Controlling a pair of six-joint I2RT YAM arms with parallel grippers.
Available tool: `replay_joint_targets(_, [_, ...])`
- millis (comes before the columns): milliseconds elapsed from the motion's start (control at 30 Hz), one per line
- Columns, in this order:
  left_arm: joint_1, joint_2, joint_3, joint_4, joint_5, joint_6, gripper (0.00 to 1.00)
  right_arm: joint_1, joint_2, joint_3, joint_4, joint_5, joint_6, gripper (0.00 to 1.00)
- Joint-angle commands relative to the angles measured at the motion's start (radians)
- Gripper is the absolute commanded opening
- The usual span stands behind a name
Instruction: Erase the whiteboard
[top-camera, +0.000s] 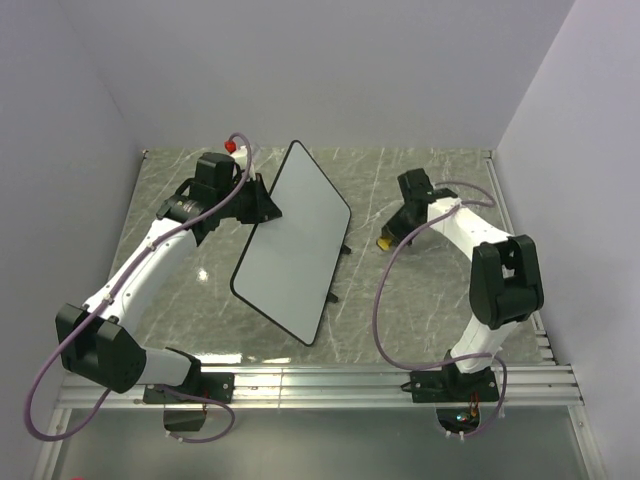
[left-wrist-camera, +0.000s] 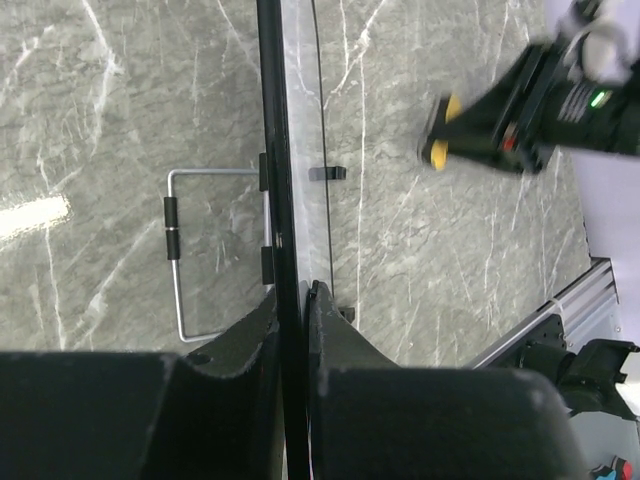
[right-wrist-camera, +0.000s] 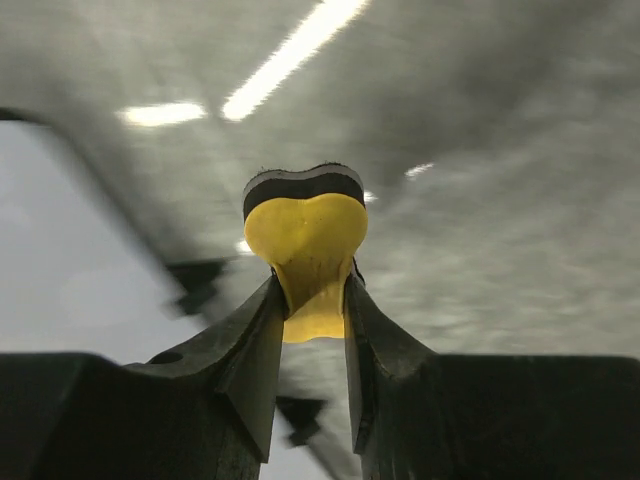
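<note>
Grey marble tabletop, pale walls behind. At centre, whiteboard, tipped up off the surface, face plain white, thin black rim. On its left edge, left gripper, jaws clenched on the rim, one finger on each face. Right of the whiteboard, near but apart, right gripper, jaws clamped around waist of yellow eraser, dark felt layer along the eraser's far end.
</note>
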Motion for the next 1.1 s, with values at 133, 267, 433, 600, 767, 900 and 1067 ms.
replay_joint_targets(133, [-0.035,0.033,-0.013,-0.138,-0.064,0.081,0.03,-0.040,-0.003,-0.143,-0.009,0.045,-0.108,0.56])
replay_joint_targets(267, [-0.035,0.038,0.036,-0.162,-0.107,0.072,0.19,-0.051,-0.020,-0.132,-0.009,0.046,-0.128,0.70])
replay_joint_targets(433, [-0.035,0.030,0.105,-0.213,-0.178,0.072,0.36,-0.063,-0.048,-0.065,-0.058,0.051,-0.165,0.78])
replay_joint_targets(600, [-0.035,0.032,0.128,-0.225,-0.216,0.086,0.41,-0.066,-0.094,-0.017,-0.086,0.022,-0.175,0.78])
replay_joint_targets(767, [-0.035,0.032,0.107,-0.209,-0.219,0.077,0.46,-0.066,-0.140,0.003,-0.103,-0.006,-0.176,0.78])
replay_joint_targets(900, [-0.035,0.027,0.091,-0.213,-0.241,0.086,0.49,-0.066,-0.172,0.020,-0.109,-0.026,-0.207,0.80])
replay_joint_targets(1067, [-0.035,0.020,0.090,-0.219,-0.288,0.100,0.52,-0.066,-0.204,0.049,-0.114,-0.049,-0.242,0.91])
